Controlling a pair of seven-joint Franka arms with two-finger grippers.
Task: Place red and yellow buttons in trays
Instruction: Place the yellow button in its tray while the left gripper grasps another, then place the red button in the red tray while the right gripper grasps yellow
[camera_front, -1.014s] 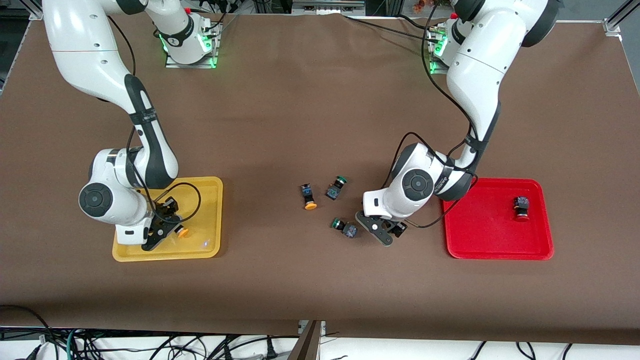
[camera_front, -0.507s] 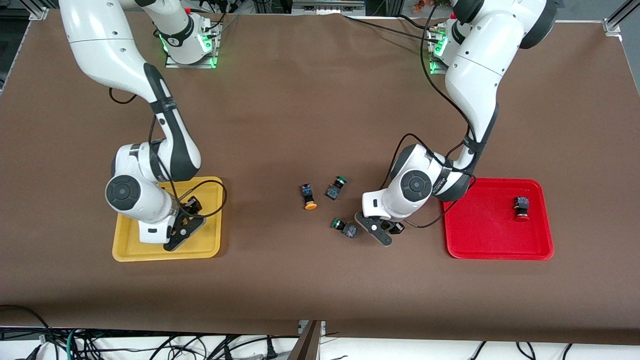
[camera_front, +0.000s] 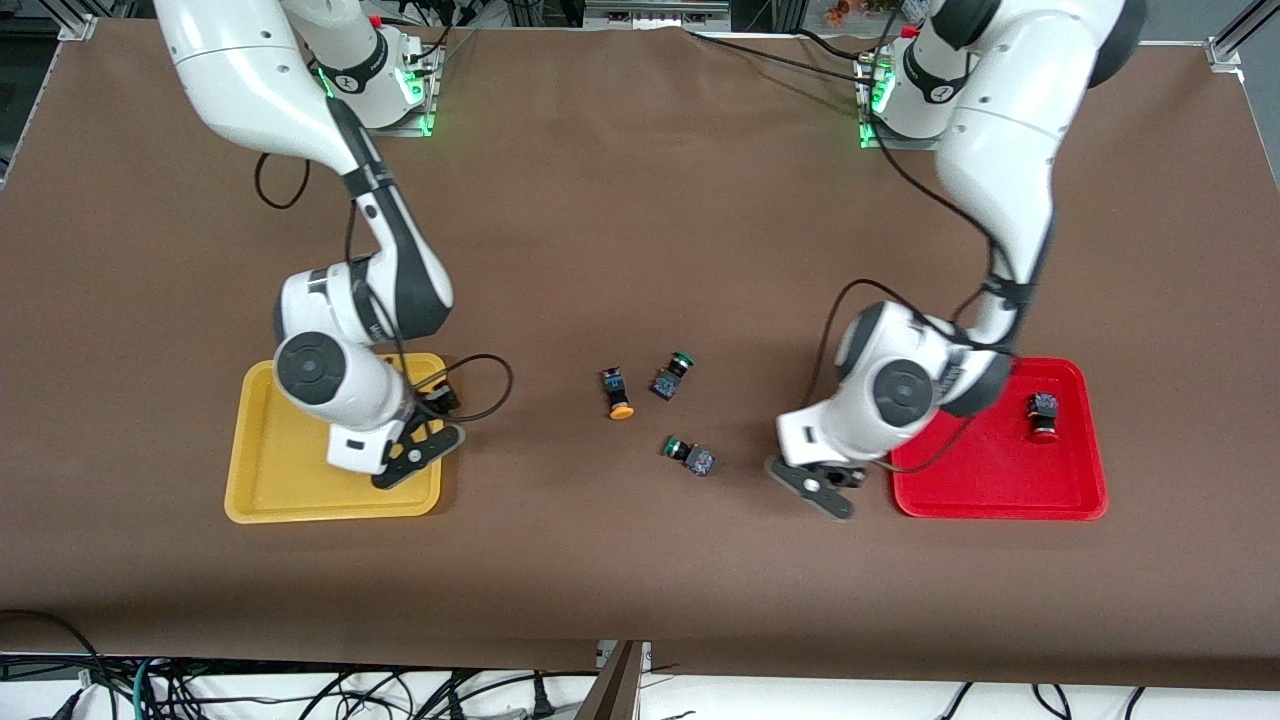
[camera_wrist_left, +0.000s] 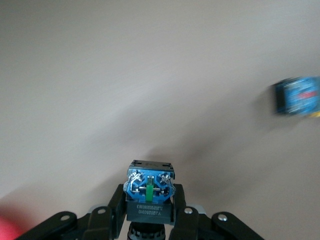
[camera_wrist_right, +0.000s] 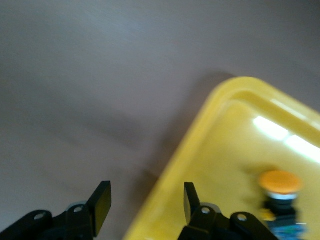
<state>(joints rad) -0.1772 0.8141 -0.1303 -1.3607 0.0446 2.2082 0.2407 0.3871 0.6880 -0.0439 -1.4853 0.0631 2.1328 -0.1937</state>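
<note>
My left gripper (camera_front: 822, 488) is shut on a button (camera_wrist_left: 150, 189) with a blue-grey block base, its cap hidden, over the table beside the red tray (camera_front: 980, 470). A red-capped button (camera_front: 1042, 416) lies in that tray. My right gripper (camera_front: 425, 455) is open and empty over the yellow tray's (camera_front: 275, 470) rim toward the table's middle. In the right wrist view a yellow-capped button (camera_wrist_right: 280, 192) lies in the yellow tray (camera_wrist_right: 220, 165) beside the open gripper (camera_wrist_right: 145, 202). A second yellow-capped button (camera_front: 619, 394) lies on the table's middle.
Two green-capped buttons lie near the middle, one (camera_front: 673, 375) beside the yellow-capped one, one (camera_front: 690, 456) nearer the front camera. A blurred blue button base (camera_wrist_left: 297, 96) shows in the left wrist view. Cables hang off both wrists.
My left gripper has moved with its button toward the red tray. My right gripper has drawn away from the yellow-capped button in the yellow tray toward the table's middle.
</note>
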